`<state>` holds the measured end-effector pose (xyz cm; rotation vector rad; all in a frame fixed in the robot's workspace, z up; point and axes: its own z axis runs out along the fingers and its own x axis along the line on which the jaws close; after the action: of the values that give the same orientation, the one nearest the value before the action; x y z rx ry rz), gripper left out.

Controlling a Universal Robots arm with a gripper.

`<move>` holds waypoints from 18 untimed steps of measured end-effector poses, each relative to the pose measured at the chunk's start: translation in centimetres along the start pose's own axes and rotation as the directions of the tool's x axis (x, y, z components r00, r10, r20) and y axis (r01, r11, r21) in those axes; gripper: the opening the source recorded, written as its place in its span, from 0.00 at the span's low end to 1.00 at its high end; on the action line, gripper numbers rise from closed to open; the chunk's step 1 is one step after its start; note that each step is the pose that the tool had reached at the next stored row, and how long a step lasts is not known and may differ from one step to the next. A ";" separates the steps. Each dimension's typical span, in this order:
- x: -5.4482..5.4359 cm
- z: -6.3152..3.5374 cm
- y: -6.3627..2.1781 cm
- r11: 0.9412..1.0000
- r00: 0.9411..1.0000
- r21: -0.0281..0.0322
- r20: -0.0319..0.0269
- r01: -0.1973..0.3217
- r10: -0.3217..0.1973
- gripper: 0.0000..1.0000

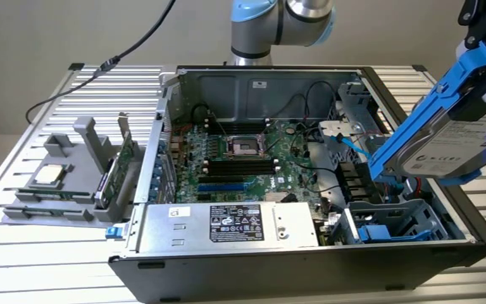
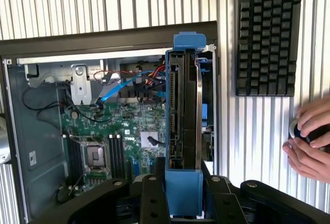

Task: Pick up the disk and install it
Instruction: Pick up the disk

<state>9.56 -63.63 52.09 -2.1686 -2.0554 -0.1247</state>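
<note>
we hold disk (image 1: 458,142) tilted at the exterior view's right | end effector (image 2: 183,190) clamps its blue carrier | risk: we snag blue cable (image 1: 353,145) or cage (image 1: 388,212) rim

One disk (image 1: 469,140), one open computer case (image 1: 252,95), one motherboard (image 1: 243,161), one power supply (image 1: 226,225), one CPU chip (image 1: 50,174), one grey holder (image 1: 91,136), one black keyboard (image 2: 268,33).
</note>
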 end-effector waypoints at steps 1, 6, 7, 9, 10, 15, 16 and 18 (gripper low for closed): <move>0.0 0.04 0.01 1.000 1.000 0.000 0.005 0.001 -0.001 0.33; 0.0 0.21 0.23 1.000 0.999 -0.001 0.030 0.012 -0.012 0.33; 0.0 0.24 0.25 1.000 0.999 -0.002 0.035 0.014 -0.014 0.33; 0.0 0.28 0.28 1.000 0.999 -0.002 0.042 0.016 -0.016 0.33; 0.0 0.29 0.30 1.000 0.999 -0.003 0.045 0.016 -0.016 0.33; 0.7 0.49 0.40 1.000 0.998 -0.005 0.060 0.017 -0.017 0.33; 0.9 0.56 0.41 1.000 0.998 -0.006 0.063 0.018 -0.017 0.33; 1.4 0.72 0.43 1.000 0.997 -0.008 0.071 0.018 -0.018 0.33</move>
<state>10.04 -62.17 51.58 -2.1901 -2.1163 -0.0595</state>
